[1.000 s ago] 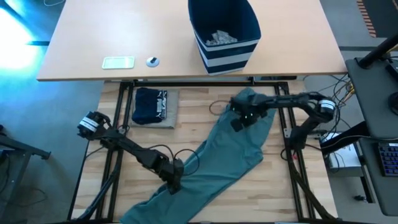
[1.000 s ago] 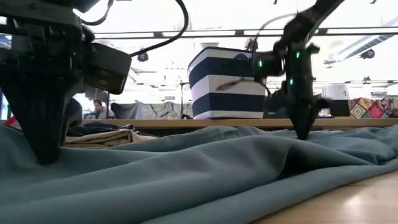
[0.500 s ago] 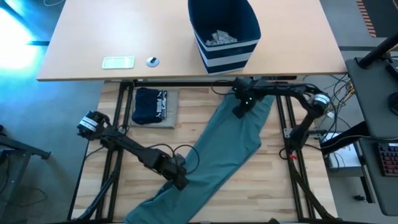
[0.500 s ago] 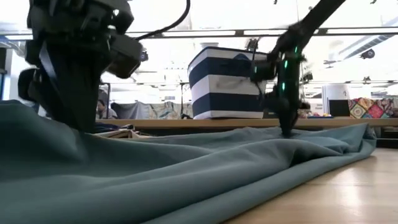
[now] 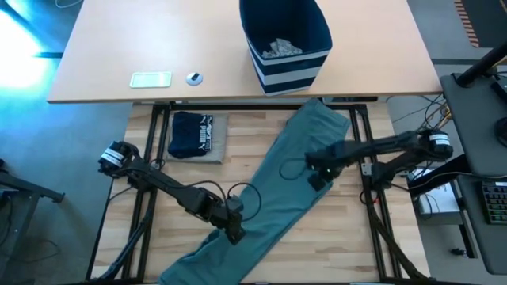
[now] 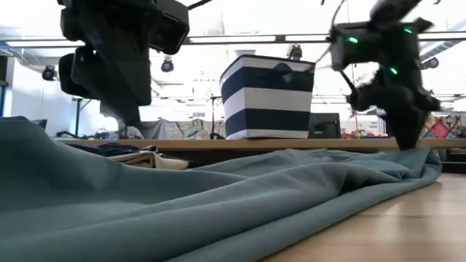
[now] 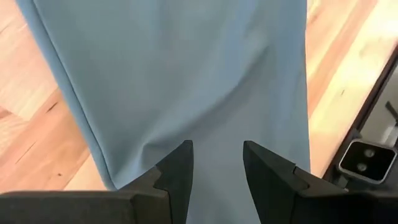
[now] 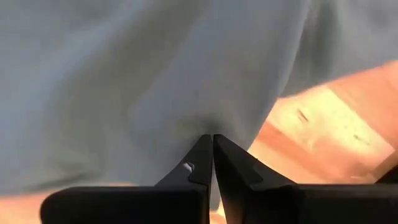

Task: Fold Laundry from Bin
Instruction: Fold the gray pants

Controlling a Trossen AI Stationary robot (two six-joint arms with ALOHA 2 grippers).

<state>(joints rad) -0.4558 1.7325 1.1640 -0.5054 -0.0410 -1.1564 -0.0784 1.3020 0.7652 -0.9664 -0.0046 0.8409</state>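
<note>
Centrally, high view: large teal-green cloth garment (image 5: 289,186) lies as a diagonal strip across the slatted wood surface, from lower left of frame up to just below the boxy navy-blue fabric bin w/ white stripes (image 5: 285,43), top centre. Small grey pieces (image 5: 279,48) sit inside the bin. Left gripper (image 5: 235,232), lower centre, is raised above the strip's lower part; fingers (image 7: 176,171) stand apart w/ the cloth spread below them, not held. Right gripper (image 5: 318,174), centre right, at the garment's right edge; fingers (image 8: 200,163) pressed together, holding nothing. Folded navy garment w/ white lettering (image 5: 196,135) lies mid-left, well apart from the strip.
</note>
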